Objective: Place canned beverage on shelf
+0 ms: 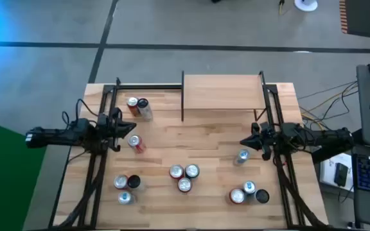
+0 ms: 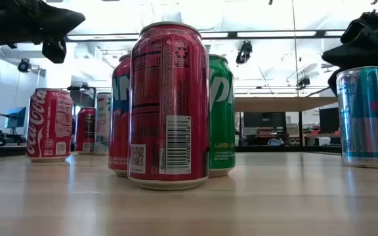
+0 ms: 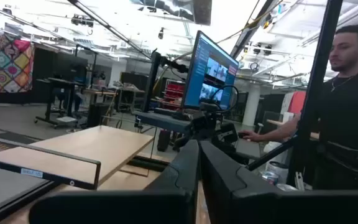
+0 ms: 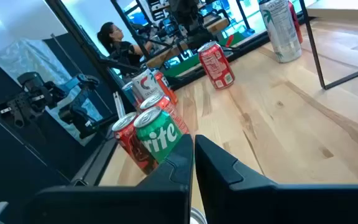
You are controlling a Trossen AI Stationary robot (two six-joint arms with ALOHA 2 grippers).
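The shelf (image 1: 222, 93), a light-wood board on thin black uprights, stands at the table's far edge with nothing on its top. Canned beverages stand upright on the tabletop: two at the far left (image 1: 138, 107), a red one (image 1: 135, 144) just by my left gripper (image 1: 128, 131), three in the middle (image 1: 184, 176), and a slim blue one (image 1: 242, 156) just near of my right gripper (image 1: 244, 142). Both grippers are shut, hover level above the table and point at each other. Neither touches a can.
More cans stand at the near left (image 1: 126, 186) and the near right (image 1: 249, 192). Black frame rails (image 1: 101, 160) run along both table sides. A person (image 3: 347, 106) stands beyond the table's right side, by a monitor (image 3: 213, 71).
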